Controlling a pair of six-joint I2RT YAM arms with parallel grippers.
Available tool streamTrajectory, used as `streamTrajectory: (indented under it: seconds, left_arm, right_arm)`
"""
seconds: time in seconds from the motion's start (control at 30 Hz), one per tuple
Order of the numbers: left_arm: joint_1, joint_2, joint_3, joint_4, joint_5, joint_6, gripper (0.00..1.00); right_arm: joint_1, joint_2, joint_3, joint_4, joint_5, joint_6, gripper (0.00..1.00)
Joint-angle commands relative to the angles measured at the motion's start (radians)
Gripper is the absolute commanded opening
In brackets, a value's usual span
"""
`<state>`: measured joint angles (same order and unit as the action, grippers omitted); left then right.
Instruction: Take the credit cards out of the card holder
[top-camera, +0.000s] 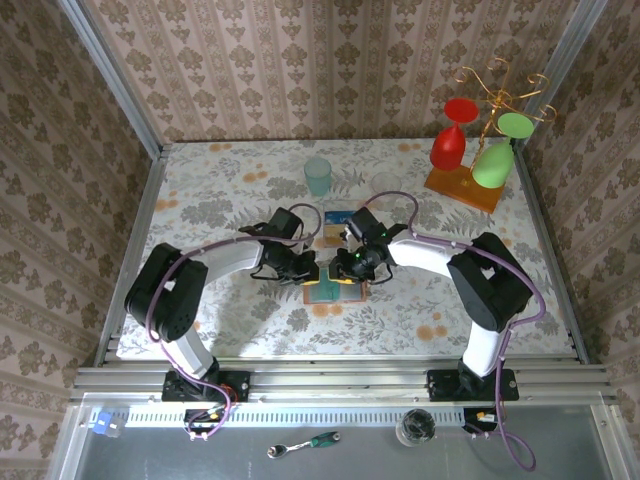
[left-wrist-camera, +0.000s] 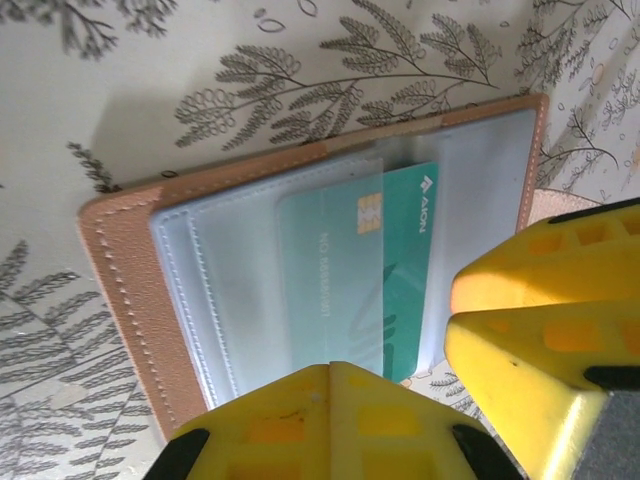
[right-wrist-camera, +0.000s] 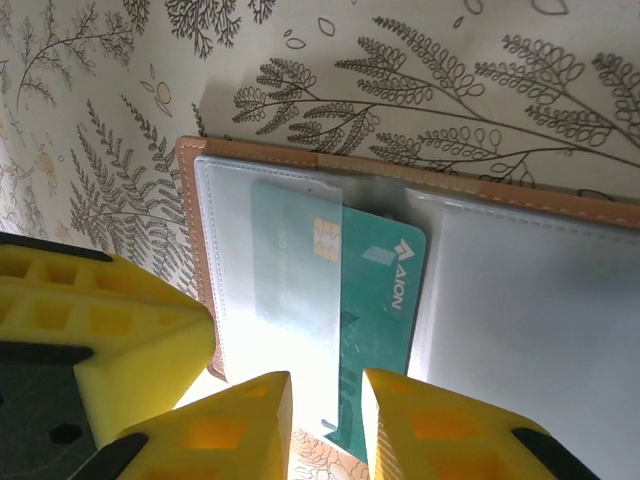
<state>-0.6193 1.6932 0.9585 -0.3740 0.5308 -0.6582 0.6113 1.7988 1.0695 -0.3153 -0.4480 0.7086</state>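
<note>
The card holder (top-camera: 322, 296) lies open on the flowered table, tan leather edge (left-wrist-camera: 120, 270) around clear plastic sleeves. A teal credit card (left-wrist-camera: 405, 260) sits half out of one sleeve, its chip under the plastic. My left gripper (left-wrist-camera: 335, 368) is shut, its yellow tips over the holder's near edge, next to the sleeve. My right gripper (right-wrist-camera: 325, 400) stands slightly open, with the teal card's (right-wrist-camera: 380, 300) lower corner and the sleeve edge in the gap. Both grippers (top-camera: 308, 270) (top-camera: 345, 268) meet above the holder. A small blue card (top-camera: 337, 222) lies on the table just behind them.
A teal cup (top-camera: 318, 176) stands behind the grippers. At the back right, a wire rack on an orange wooden base (top-camera: 462, 188) holds a red glass (top-camera: 450, 140) and a green glass (top-camera: 495, 160). Patterned walls enclose the table.
</note>
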Motion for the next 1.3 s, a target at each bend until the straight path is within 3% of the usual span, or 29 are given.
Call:
streamTrajectory:
  seconds: [0.0, 1.27]
  left_arm:
    - [-0.002, 0.026, 0.006, 0.021, 0.024, -0.011, 0.0]
    - [-0.003, 0.065, -0.035, 0.004, -0.006, 0.0, 0.0]
  right_arm:
    - [-0.005, -0.023, -0.014, -0.022, 0.021, 0.007, 0.26]
    - [-0.01, 0.054, -0.046, 0.061, -0.043, 0.037, 0.27]
